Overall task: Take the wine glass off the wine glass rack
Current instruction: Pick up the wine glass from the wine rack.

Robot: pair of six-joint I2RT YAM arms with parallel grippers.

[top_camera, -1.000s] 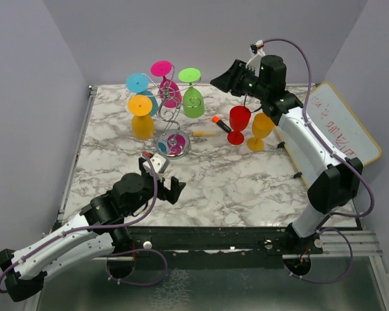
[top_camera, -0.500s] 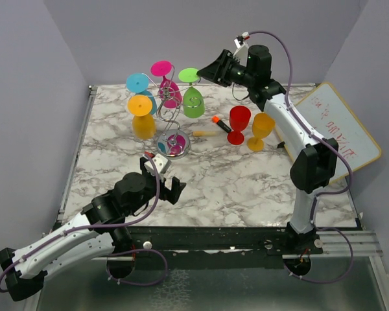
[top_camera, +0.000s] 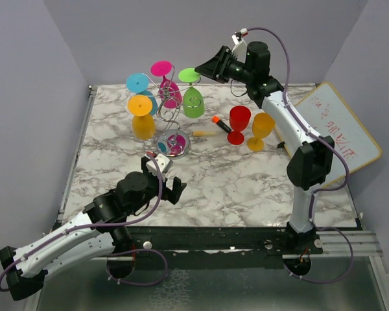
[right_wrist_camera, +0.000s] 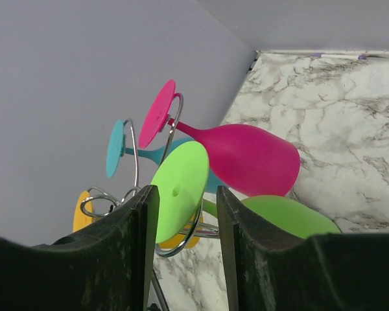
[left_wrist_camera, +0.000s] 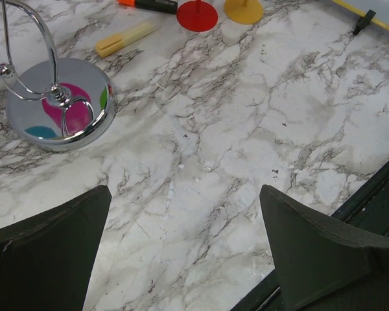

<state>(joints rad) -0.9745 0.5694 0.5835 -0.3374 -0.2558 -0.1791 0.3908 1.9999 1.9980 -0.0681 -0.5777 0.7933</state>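
The chrome wine glass rack (top_camera: 170,123) stands at the back left of the table, and its mirror base (left_wrist_camera: 58,103) shows in the left wrist view. Pink (top_camera: 169,92), blue (top_camera: 137,83), yellow (top_camera: 142,126) and green (top_camera: 193,102) wine glasses hang from it upside down. My right gripper (top_camera: 211,72) hovers open just right of the green glass's foot (right_wrist_camera: 180,191). In the right wrist view that foot shows in the gap of the right gripper (right_wrist_camera: 185,189); touching or not, I cannot tell. My left gripper (top_camera: 163,183) stands wide open and empty over bare marble (left_wrist_camera: 185,189) near the front.
A red glass (top_camera: 238,124) and an orange glass (top_camera: 261,129) stand upright right of the rack. An orange marker (top_camera: 221,124) and a yellow marker (top_camera: 204,133) lie between them and the rack. A whiteboard (top_camera: 340,126) leans at the right edge.
My right gripper has swung left and up to the green glass's foot, and its jaws have narrowed slightly. The left arm has barely moved.
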